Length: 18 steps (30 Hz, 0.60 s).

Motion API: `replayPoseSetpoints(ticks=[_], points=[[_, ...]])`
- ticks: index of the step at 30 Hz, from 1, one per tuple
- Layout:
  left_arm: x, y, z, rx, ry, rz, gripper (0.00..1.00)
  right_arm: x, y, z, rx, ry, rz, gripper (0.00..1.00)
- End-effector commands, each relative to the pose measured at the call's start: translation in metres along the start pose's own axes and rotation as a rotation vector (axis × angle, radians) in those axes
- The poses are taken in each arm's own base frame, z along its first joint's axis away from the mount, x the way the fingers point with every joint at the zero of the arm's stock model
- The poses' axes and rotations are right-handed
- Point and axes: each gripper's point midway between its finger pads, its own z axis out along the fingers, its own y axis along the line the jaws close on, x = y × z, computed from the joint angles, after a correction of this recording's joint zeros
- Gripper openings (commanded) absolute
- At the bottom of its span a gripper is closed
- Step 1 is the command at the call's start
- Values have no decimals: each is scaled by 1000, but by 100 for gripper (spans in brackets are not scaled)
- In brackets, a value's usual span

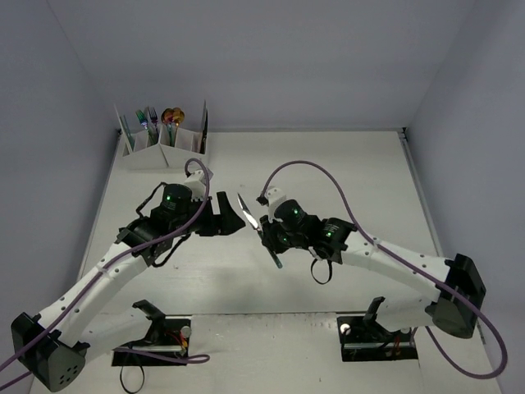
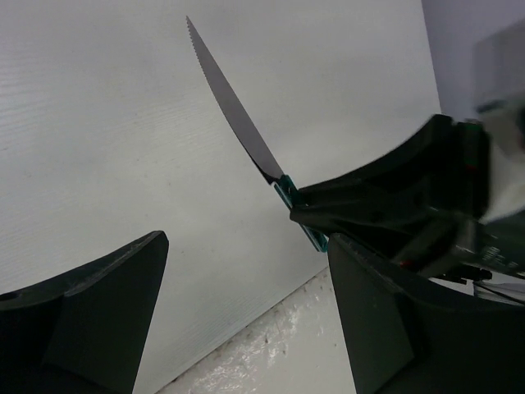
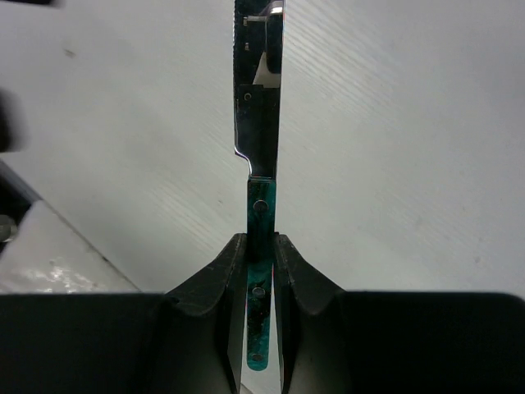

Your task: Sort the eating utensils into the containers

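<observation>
From the top camera, the white rack (image 1: 162,149) stands at the far left corner of the bench (image 1: 344,172), with several utensils (image 1: 152,121) upright in it. Near the middle of the bench the right gripper (image 1: 267,235) pinches a teal-handled knife (image 1: 246,208), its blade aimed toward the far left. The left gripper (image 1: 223,218) hangs just beside the blade, jaws spread and holding nothing. A handover looks like the step in hand.

The left wrist camera adds what the top view cannot. The serrated blade of the knife (image 2: 238,111) rises clear of the bench. It lies beyond the gap between the spread fingers (image 2: 90,320) of the left gripper (image 2: 246,328), not inside it. The right gripper (image 2: 394,205) clamps the handle.

The right wrist camera also shows the grip itself. The right gripper (image 3: 261,263) is pressed onto the narrow handle of the knife (image 3: 256,123), and the handle's end pokes out behind the pads.

The risks are probably these. If the left fingers bump the blade, the slim handle may pivot in the pinch. If they close on the slick blade, it could slide. If the right gripper lets go early, the knife would drop.
</observation>
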Motion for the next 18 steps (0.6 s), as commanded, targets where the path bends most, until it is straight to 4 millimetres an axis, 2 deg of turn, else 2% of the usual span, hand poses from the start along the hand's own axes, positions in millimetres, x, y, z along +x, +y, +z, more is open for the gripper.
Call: replayPoseSetpoints(ticks=[1,7,11,12,18], points=[[-29,-39,-2,152,-87,24,76,-54,38,-39,-157,-199,-95,0],[-41,-52,0,205,-121,31,73,-69,62,-60,-262,-289,-121,0],[-40,-51,9,198,-108,19,63,-72,67,-64,-279,-305,-128,0],[-40,-52,11,201,-110,17,59,-71,67,-64,-280,-303,-128,0],[-40,-60,15,242,-130,-11,19,-76,68,-64,-281,-336,-119,0]])
